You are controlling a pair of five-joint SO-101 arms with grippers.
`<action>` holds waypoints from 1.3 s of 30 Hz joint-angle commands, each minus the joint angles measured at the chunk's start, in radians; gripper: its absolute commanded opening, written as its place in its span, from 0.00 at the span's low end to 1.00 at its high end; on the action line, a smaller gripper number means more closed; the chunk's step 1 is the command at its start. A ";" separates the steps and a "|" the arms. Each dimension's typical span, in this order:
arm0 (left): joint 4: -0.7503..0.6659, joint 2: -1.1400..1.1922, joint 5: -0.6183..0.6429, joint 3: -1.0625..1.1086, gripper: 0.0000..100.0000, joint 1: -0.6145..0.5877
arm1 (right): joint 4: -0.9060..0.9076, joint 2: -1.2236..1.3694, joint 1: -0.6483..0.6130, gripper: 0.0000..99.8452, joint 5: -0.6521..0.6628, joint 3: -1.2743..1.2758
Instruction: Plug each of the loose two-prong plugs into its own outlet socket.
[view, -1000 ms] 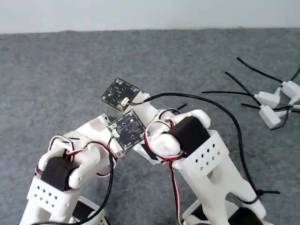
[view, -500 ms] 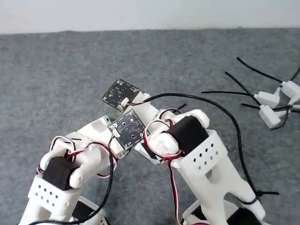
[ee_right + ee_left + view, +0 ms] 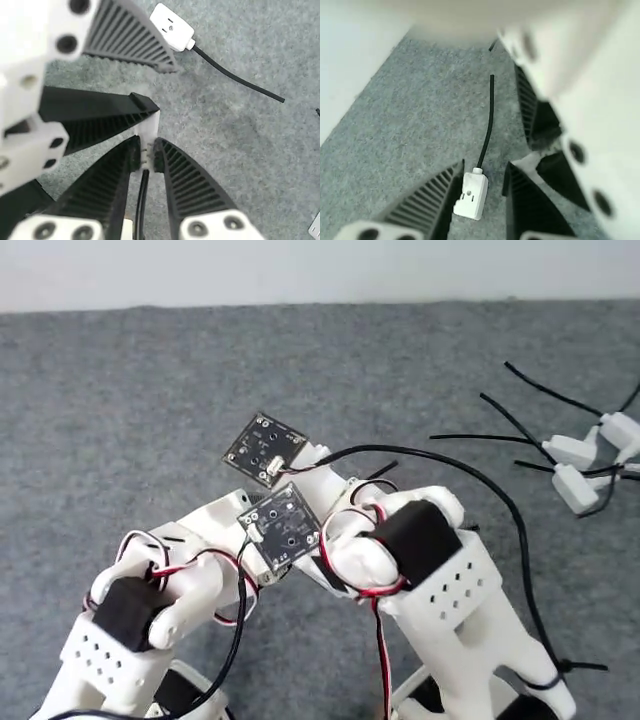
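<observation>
1. While both arms lean in close together over the grey carpet [image 3: 150, 390], the right gripper [image 3: 146, 142] has its fingers clamped on a white plug [image 3: 149, 131], and the plug's black cord [image 3: 142, 200] runs back between them
2. The left gripper [image 3: 485, 163] hangs well above the carpet with its fingers apart; a white outlet socket [image 3: 470, 196] lies flat on the carpet well below them, its black lead [image 3: 488, 115] trailing away
3. The held plug is high above that socket, not touching it
4. Out past the right arm lie more white corded pieces [image 3: 575, 452], well apart from both grippers
</observation>
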 commanded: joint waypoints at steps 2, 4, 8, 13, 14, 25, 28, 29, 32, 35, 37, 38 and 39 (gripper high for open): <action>0.031 0.035 -0.031 0.275 0.12 0.173 | -0.045 -0.047 -0.007 0.01 0.040 -0.063; 0.031 0.035 -0.031 0.277 0.12 0.173 | -0.045 -0.047 -0.007 0.01 0.040 -0.063; 0.029 0.035 -0.031 0.292 0.12 0.175 | -0.045 -0.047 -0.007 0.01 0.040 -0.061; 0.029 0.034 -0.031 0.288 0.12 0.141 | -0.041 -0.047 -0.007 0.01 0.040 -0.061; 0.018 0.034 -0.031 0.280 0.12 0.098 | -0.038 -0.047 -0.007 0.01 0.040 -0.061; -0.315 0.035 0.253 0.208 0.12 -0.532 | -0.041 -0.044 -0.005 0.01 0.040 -0.057; -0.413 0.037 0.393 0.216 0.12 -0.641 | -0.068 -0.044 -0.005 0.01 0.040 -0.025; -0.446 0.043 0.433 0.220 0.12 -0.686 | -0.082 -0.044 -0.005 0.01 0.040 -0.011; -0.555 0.043 0.512 0.271 0.13 -0.798 | -0.117 -0.021 -0.007 0.01 0.040 0.015; -0.684 0.040 0.555 0.334 0.13 -0.879 | -0.117 0.077 -0.008 0.01 0.038 -0.012; -0.758 0.043 0.606 0.363 0.13 -0.927 | -0.116 0.165 -0.005 0.01 0.011 -0.054; -0.786 0.043 0.629 0.375 0.13 -0.945 | -0.108 0.203 -0.005 0.01 0.002 -0.080; -0.802 0.043 0.646 0.384 0.13 -0.956 | -0.105 0.236 -0.005 0.01 0.000 -0.101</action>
